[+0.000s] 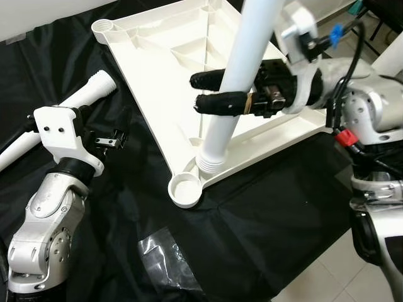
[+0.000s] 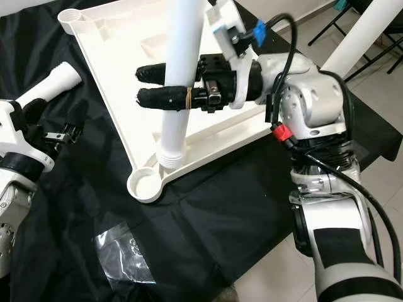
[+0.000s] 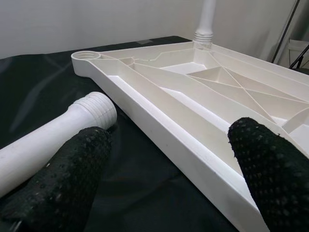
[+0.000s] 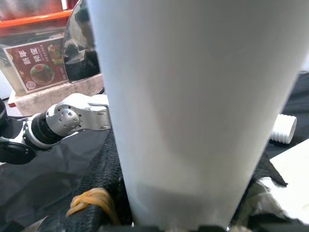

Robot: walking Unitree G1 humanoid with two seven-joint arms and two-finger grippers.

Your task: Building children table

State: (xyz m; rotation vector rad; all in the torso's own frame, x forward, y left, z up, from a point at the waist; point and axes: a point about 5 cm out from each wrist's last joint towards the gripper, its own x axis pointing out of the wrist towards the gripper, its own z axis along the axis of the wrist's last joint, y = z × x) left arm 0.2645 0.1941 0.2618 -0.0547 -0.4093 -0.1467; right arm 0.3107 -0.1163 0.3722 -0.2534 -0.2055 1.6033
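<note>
White plastic dominates the scene: an upturned tabletop [image 1: 189, 56] lies ribbed side up on a black cloth [image 1: 271, 214], one corner socket [image 1: 184, 187] nearest the camera and another [image 1: 104, 26] at the far left corner. A white table leg [image 1: 242, 75] stands nearly upright, leaning slightly, its long axis running from the top of the head views down to a threaded end [image 1: 211, 160] that sits just beside the near socket, on the tray's rim rather than in it. The right gripper [image 1: 211, 92] clamps this leg at mid-height, one black finger on each side of the tube. A second leg [image 1: 94, 88] lies flat on the cloth left of the tabletop, threaded end pointing toward it. The left gripper [image 3: 174, 169] hovers low beside that leg, fingers [image 3: 63, 183] spread and empty, the tabletop's edge between them in its wrist view. A crumpled clear plastic bag [image 1: 167, 258] rests on the cloth nearby.
</note>
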